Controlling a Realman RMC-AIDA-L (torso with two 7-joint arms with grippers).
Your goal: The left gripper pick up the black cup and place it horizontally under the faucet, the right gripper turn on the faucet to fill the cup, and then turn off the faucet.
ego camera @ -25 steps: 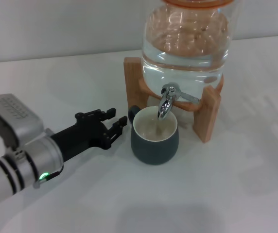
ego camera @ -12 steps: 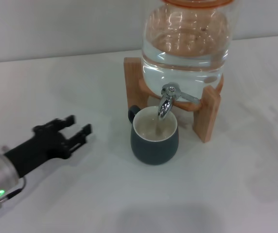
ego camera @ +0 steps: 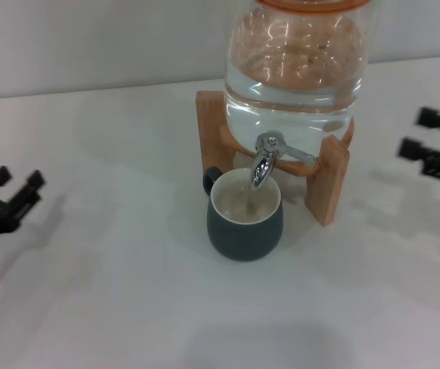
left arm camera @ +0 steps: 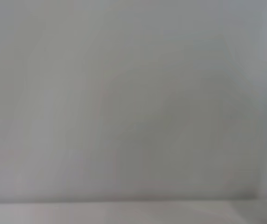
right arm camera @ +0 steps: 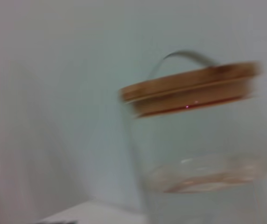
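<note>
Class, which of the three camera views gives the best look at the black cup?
The head view: the black cup stands whole on the table under the faucet, its cream inside visible. The left wrist view shows only blank surface; the right wrist view shows the glass jar, not the cup.

Your setting: a staged test bench — plain white surface (ego camera: 128, 307), blank pale wall (ego camera: 89, 46), one glass water jar (ego camera: 297, 69) on its wooden stand (ego camera: 331, 184).

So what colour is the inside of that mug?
Cream-white inside the black cup, dark charcoal outside; the head view shows it best.
</note>
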